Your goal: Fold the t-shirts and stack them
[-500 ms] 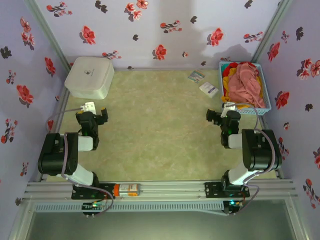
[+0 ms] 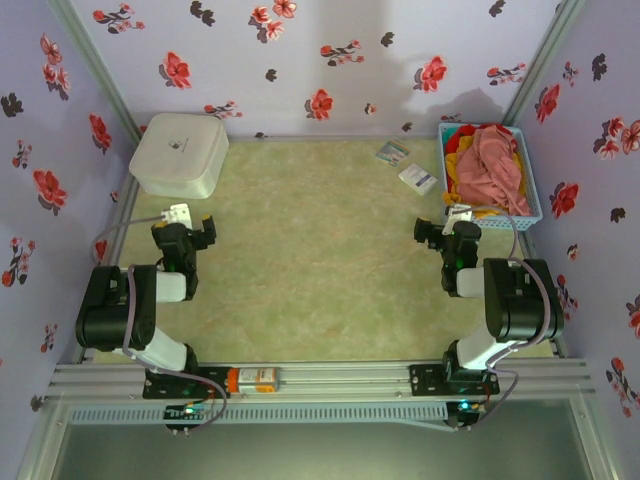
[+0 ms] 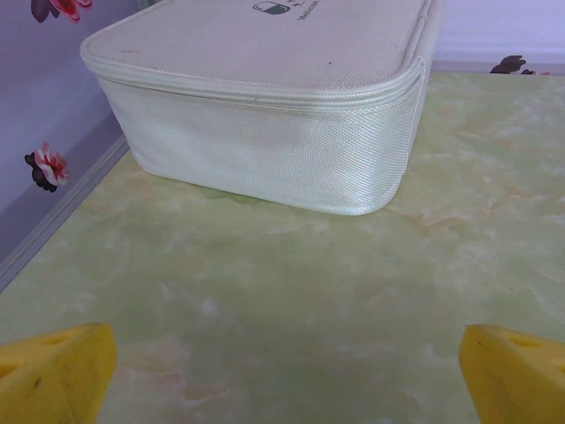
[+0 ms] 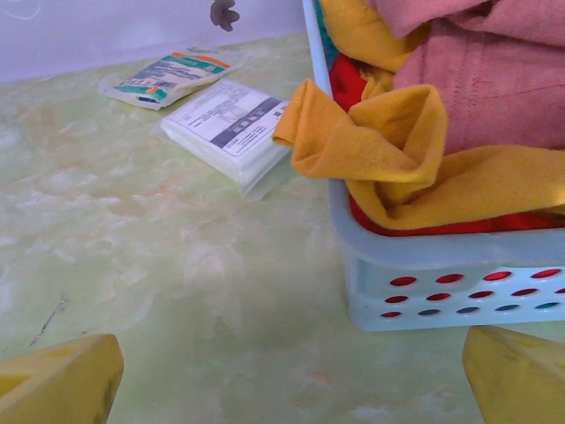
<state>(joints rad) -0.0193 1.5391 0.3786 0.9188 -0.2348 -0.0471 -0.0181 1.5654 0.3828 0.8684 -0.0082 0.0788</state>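
The t-shirts lie bundled in a light blue basket [image 2: 530,200] at the back right: a salmon-pink one [image 2: 495,165] on top, a mustard one [image 4: 397,155] spilling over the rim, a red one [image 4: 349,79] beneath. My right gripper [image 2: 440,232] sits just in front of the basket, open, its yellow fingertips [image 4: 62,384] wide apart over bare table. My left gripper [image 2: 190,228] rests near the left wall, open, with yellow fingertips [image 3: 53,375] spread and nothing between them.
A white zippered box [image 2: 180,155] stands at the back left, just ahead of the left gripper [image 3: 287,380]. Two flat packets [image 2: 408,165] lie left of the basket [image 4: 424,274]. Floral walls enclose the green marbled table [image 2: 320,260] on three sides.
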